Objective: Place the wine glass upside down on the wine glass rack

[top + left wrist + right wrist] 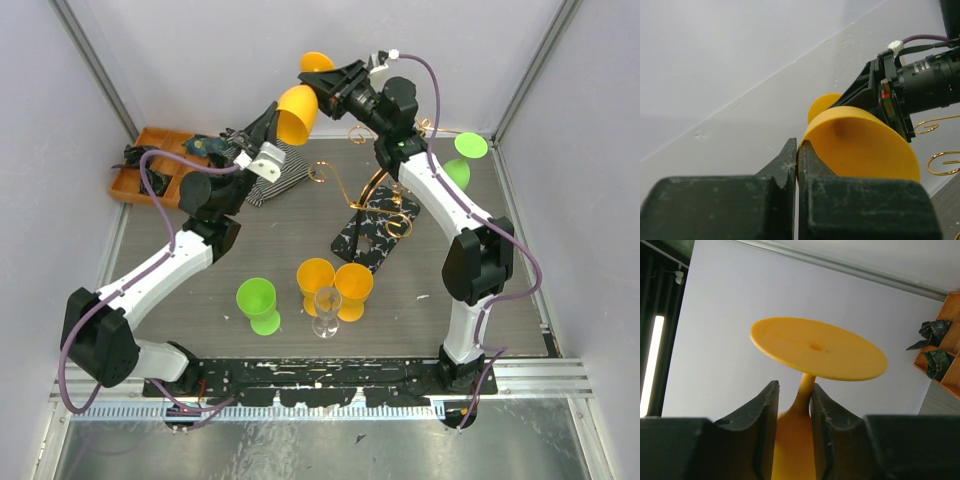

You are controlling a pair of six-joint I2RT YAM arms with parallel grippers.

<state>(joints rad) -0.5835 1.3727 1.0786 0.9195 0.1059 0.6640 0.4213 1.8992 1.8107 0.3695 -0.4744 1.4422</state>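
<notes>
- Left end effector point(797, 148) was pinching the bowl rim of the orange wine glass point(297, 113).
- Right end effector point(792, 390) was clamped on that glass's stem, just under its foot.
- Wine glass rack point(372, 230) stood on the counter point(260, 235), apart from the glass held aloft at the back.

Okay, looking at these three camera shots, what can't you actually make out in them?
Top view: the right arm covers part of the wine glass rack and of a green glass.
Top view: the tray's dark contents are too small to identify.
Left wrist view: the left gripper hides the orange wine glass's near rim.
Right wrist view: the right gripper and the bottom edge hide its bowl.
</notes>
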